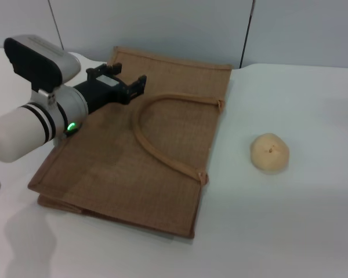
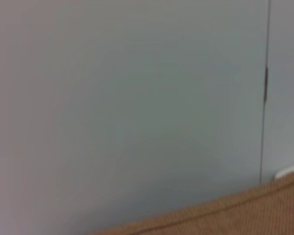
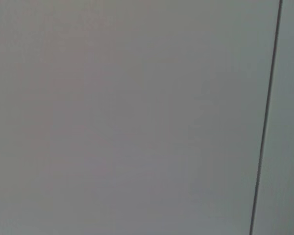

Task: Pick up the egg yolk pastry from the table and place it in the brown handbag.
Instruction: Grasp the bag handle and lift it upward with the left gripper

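Grey wall panels point(image 1: 162, 26) back a plain white table point(image 1: 290, 231), and on it the brown handbag point(image 1: 133, 150) lies flat on its side, mouth edge facing the robot's right, 1 tan handle point(image 1: 162, 130) looped across the upper face. The egg yolk pastry point(image 1: 270, 152) sits alone on the bare table, well apart from the bag on its right side, untouched.

The left gripper point(image 1: 124, 78) hangs over the far-left part of the bag with its black fingers point(image 1: 140, 85) spread and nothing between them. The right arm is nowhere in the head view, and its wrist camera shows only wall, so I cannot tell how its pincer stands.

My worry is the bag. Lying collapsed like that, its mouth looks pressed closed, so a pastry brought over could simply land on the woven face and roll off unless the opening is lifted 1st. If the left gripper catches only the handle, the bag may drag across the smooth table instead of opening. The pastry looks soft too; a hard squeeze would likely crush or crumble it, and a loose 1 may let that domed shape slip.
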Tool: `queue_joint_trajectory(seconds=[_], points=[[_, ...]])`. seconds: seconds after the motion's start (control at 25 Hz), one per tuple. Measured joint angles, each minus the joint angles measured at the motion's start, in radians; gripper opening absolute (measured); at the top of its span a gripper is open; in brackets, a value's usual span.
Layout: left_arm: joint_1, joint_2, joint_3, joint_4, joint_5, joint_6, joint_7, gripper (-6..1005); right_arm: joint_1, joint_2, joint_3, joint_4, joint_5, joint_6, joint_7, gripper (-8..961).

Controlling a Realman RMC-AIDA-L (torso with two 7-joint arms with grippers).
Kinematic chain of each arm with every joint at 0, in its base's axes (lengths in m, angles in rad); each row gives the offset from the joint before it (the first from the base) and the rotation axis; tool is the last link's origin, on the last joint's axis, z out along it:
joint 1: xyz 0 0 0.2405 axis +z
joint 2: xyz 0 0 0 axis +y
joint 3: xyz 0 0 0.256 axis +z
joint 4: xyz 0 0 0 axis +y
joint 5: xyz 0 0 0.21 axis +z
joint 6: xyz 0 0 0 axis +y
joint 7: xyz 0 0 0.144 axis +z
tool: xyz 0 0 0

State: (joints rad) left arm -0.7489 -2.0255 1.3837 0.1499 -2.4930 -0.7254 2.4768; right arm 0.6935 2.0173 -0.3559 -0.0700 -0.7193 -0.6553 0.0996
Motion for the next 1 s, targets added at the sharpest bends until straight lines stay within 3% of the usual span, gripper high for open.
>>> queue_joint_trajectory(seconds=[0.44,1.0], points=[[0.004,0.006,-0.002,0.066,0.221,0.017,-0.124,694,-0.002,-0.002,0.0,-0.001,0.0,0.0,0.0,893],[0.006,0.002,-0.002,0.07,0.281,0.02,-0.153,694,-0.002,-0.002,0.001,-0.001,0.0,0.0,0.0,893]])
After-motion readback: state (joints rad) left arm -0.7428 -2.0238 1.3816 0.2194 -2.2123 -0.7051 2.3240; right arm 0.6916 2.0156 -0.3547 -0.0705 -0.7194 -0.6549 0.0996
